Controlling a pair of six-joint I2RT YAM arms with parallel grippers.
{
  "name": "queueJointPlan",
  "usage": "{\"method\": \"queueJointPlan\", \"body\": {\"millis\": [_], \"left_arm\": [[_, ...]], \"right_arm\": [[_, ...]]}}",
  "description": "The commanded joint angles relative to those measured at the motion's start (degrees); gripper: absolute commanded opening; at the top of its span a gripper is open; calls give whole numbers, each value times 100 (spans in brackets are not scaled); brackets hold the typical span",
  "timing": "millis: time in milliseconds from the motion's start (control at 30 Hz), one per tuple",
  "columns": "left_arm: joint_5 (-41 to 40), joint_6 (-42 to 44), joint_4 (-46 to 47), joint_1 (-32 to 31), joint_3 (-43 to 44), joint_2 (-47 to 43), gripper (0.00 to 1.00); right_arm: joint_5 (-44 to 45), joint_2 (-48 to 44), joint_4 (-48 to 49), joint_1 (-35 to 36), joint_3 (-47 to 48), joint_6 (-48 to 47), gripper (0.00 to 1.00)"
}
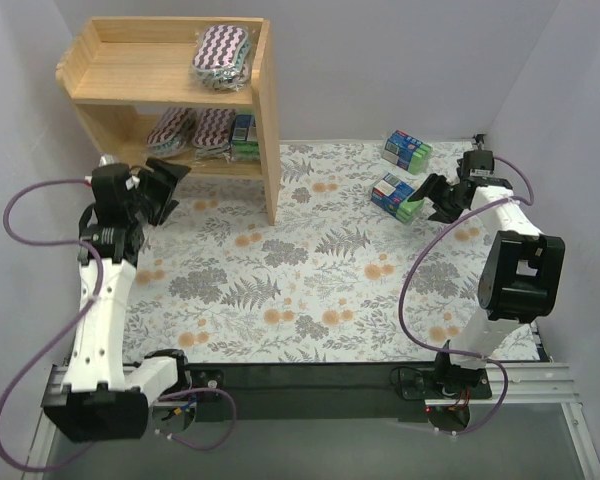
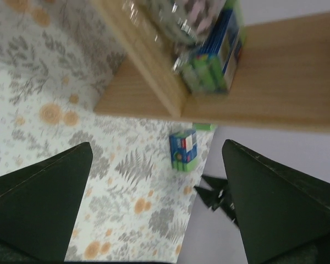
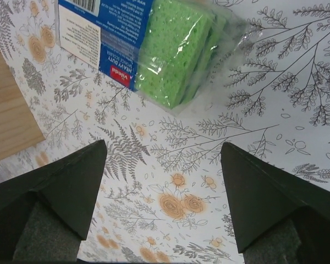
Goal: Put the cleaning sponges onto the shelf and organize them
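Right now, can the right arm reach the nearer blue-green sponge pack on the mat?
Probably yes: the right gripper hangs open just short of the sponge pack, only bare floral mat between them. The other pack sits clear of it.

Floral-cloth table carries all. Shelf stands on it, far left.
Top tier: zigzag pad flat at right end, by side rim.
Lower tier: left pad and right pad side by side; blue-green pack just right of them, against side panel.
Cloth, far right: far pack, near pack, close together, apart, well away from shelf.
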Motion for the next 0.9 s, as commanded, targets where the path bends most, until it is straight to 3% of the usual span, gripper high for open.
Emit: {"method": "queueJointPlan", "body": {"millis": [0, 133, 233, 567, 867], "left_arm": [[-434, -358, 238, 245, 876, 865, 89], [261, -1280, 757, 1061, 1062, 1813, 89], [587, -1922, 1513, 1300, 675, 1948, 86], [799, -2968, 3349, 1371, 201, 2291, 85], [966, -3382, 3571, 1362, 621, 3204, 84]], "right_arm": [[-238, -481, 65, -6, -333, -161, 77], [-318, -964, 30, -6, -790, -223, 78], [-397, -1360, 30, -6, -1116, -205, 77], [-528, -2037, 12, -6, -1819, -293, 77], [-625, -2222, -6, 160, -1952, -284, 75]]}}
